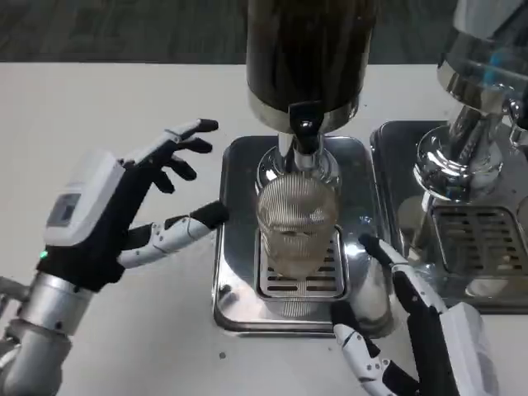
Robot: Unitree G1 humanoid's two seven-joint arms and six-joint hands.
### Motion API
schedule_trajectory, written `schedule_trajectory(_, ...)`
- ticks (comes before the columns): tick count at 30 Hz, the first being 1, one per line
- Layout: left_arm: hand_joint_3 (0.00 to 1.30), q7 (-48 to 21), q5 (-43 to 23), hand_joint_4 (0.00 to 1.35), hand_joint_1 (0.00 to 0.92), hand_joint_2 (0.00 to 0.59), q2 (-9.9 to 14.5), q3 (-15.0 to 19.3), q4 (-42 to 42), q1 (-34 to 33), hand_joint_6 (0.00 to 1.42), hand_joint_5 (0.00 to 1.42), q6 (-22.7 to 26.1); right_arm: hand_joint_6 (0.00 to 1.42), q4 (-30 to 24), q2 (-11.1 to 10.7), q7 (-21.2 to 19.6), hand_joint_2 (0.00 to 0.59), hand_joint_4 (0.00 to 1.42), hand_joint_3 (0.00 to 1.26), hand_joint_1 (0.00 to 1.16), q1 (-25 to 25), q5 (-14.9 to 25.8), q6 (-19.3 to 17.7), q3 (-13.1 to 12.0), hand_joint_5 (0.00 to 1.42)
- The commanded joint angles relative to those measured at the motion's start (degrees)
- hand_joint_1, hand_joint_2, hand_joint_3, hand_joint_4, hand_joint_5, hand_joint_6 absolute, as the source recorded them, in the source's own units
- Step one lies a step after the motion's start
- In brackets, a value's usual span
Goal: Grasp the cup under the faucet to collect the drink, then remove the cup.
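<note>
- Head view: ribbed clear cup (295, 227) upright on drip tray (235, 305), centre, directly beneath black faucet (304, 125).
- Left hand (132, 210) spread, left of tray, holding nothing.
- Right hand (404, 330) near right, fingers apart, clear of cup.
- Judged light, rigid, probably slippery; best gripped round mid-body ribs.
</note>
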Motion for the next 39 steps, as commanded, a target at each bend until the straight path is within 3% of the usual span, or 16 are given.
schedule_trajectory(1, 0.31, -8.6, -12.1, 0.41, 0.000, 0.115, 4.3, 5.7, -4.0, 1.1, 0.72, 0.57, -5.5, 0.18, 1.4, 0.2, 0.4, 0.350, 0.19, 0.19, 0.36, -1.4, 1.3, -1.2, -0.2, 0.17)
schedule_trajectory(3, 0.32, -15.0, -20.0, 0.43, 0.000, 0.113, 5.5, 7.1, -4.2, 0.1, 0.73, 0.59, -5.9, 0.18, 2.1, 0.3, 0.4, 0.350, 0.19, 0.19, 0.36, -2.0, 1.7, -1.3, -0.1, 0.17)
schedule_trajectory(5, 0.36, -24.5, -30.3, 0.49, 0.000, 0.112, 6.9, 8.1, -4.1, -1.8, 0.84, 0.67, -4.7, 0.18, 2.9, 0.4, 0.5, 0.350, 0.19, 0.19, 0.36, -2.8, 2.0, -1.4, -0.1, 0.17)
schedule_trajectory(7, 0.41, -33.1, -38.8, 0.55, 0.000, 0.104, 7.7, 9.1, -4.1, -3.8, 0.97, 0.74, -1.9, 0.16, 3.8, 0.5, 0.4, 0.350, 0.19, 0.19, 0.36, -3.5, 2.2, -1.5, 0.0, 0.17)
schedule_trajectory(9, 0.45, -43.4, -47.3, 0.58, 0.000, 0.095, 8.2, 10.5, -4.0, -6.5, 0.99, 0.77, 3.0, 0.13, 4.5, 0.7, 0.2, 0.351, 0.19, 0.19, 0.36, -4.2, 2.1, -1.5, 0.1, 0.17)
schedule_trajectory(11, 0.45, -53.3, -54.2, 0.57, 0.000, 0.095, 8.1, 11.7, -3.5, -9.3, 0.89, 0.71, 9.3, 0.12, 5.1, 1.0, 0.1, 0.356, 0.19, 0.19, 0.35, -4.8, 2.1, -1.3, 0.2, 0.17)
schedule_trajectory(12, 0.44, -56.8, -56.3, 0.54, 0.000, 0.098, 7.9, 12.2, -3.2, -10.3, 0.71, 0.61, 11.7, 0.12, 5.4, 1.1, 0.0, 0.357, 0.19, 0.19, 0.35, -5.1, 2.1, -1.3, 0.2, 0.17)
schedule_trajectory(14, 0.41, -67.3, -61.9, 0.46, 0.000, 0.095, 7.6, 12.8, -1.4, -13.7, 0.50, 0.50, 20.6, 0.12, 6.0, 1.3, -0.1, 0.358, 0.19, 0.19, 0.35, -5.7, 2.1, -1.3, 0.2, 0.17)
schedule_trajectory(19, 0.34, -81.9, -66.4, 0.35, 0.000, 0.085, 6.5, 14.5, 2.7, -19.9, 0.32, 0.40, 35.0, 0.11, 6.8, 1.8, -0.7, 0.358, 0.19, 0.19, 0.34, -6.4, 1.8, -1.2, 0.3, 0.16)
schedule_trajectory(27, 0.23, -90.6, -67.1, 0.16, 0.000, 0.070, 2.5, 18.5, 4.3, -24.3, 0.15, 0.20, 47.9, 0.10, 7.6, 2.7, -2.0, 0.358, 0.19, 0.19, 0.34, -5.8, 1.4, -1.1, 0.5, 0.16)
schedule_trajectory(39, 0.13, -91.4, -63.6, 0.03, 0.000, 0.058, -4.6, 17.6, 1.6, -25.9, 0.03, 0.09, 51.9, 0.10, 8.4, 3.1, -3.1, 0.364, 0.19, 0.20, 0.33, -5.9, 1.4, -1.1, 0.9, 0.16)
